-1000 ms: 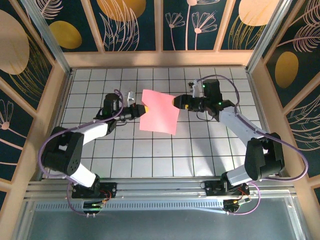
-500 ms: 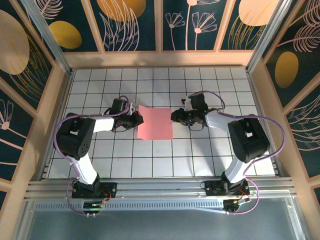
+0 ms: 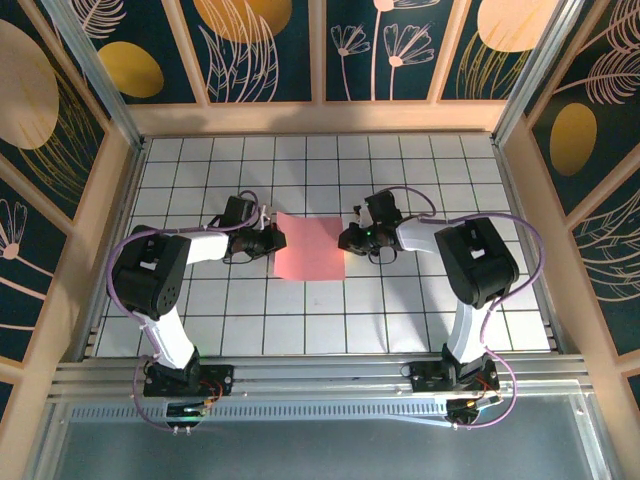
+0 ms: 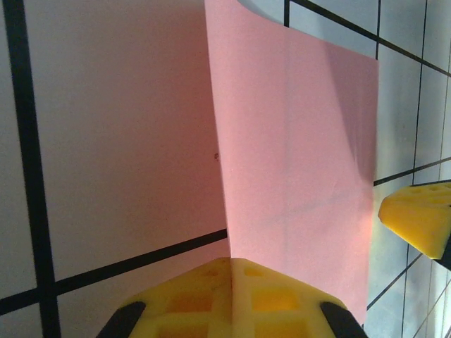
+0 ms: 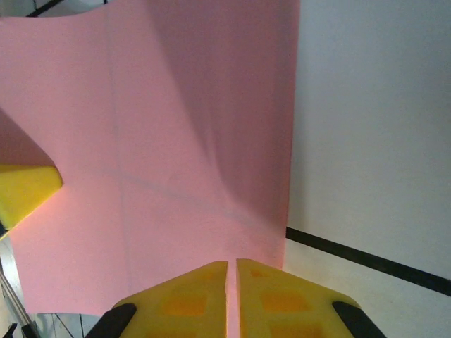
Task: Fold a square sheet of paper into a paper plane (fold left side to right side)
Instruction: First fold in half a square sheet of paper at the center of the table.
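At the bottom of the overhead view, the metal rail [image 3: 320, 375] carrying both arm bases was seen. Above it, the white tabletop [image 3: 400, 310], ruled with a black grid, was partly covered by the left arm [image 3: 150, 285] and the right arm [image 3: 480, 262], each looped by a purple cable [image 3: 112, 262].

Near the middle of that frame, the left tool [image 3: 272, 241] and the right tool [image 3: 346, 240] were small and dark, and their jaws could not be made out from above. Between them the square sheet of paper [image 3: 310, 250] was laid on the tabletop, its left edge met by the left tool and its right edge by the right tool.

In the left wrist view, the yellow pads [image 4: 190, 303], cut off by the lower frame edge, were clenched on the sheet's near edge. At the right edge of that frame, part of the opposite tool's pad was visible. In the right wrist view, the pads were still closing on the sheet's edge with a narrow gap between them, and shallow buckles and a faint crease were seen across the paper.

Farthest away, the tabletop was enclosed by dark blue panels [image 3: 270, 50] with gold and pale leaf patterns, set in light wooden frames.
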You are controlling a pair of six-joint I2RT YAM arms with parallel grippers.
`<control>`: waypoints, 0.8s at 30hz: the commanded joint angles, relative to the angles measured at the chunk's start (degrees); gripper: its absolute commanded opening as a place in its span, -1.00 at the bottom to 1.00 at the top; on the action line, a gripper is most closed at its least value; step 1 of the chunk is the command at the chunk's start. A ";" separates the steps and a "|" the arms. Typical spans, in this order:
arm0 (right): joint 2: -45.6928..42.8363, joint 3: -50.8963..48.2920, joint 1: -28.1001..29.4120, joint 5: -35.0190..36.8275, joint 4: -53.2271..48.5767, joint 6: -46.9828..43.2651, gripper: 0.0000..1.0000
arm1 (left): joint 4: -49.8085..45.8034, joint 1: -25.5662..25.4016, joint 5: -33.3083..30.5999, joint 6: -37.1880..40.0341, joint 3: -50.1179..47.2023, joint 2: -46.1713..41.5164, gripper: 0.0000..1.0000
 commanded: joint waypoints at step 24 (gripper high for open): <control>2.91 -0.88 1.67 7.28 -5.75 -3.10 -0.80 | -2.25 -4.31 8.57 0.01 6.88 -4.06 0.27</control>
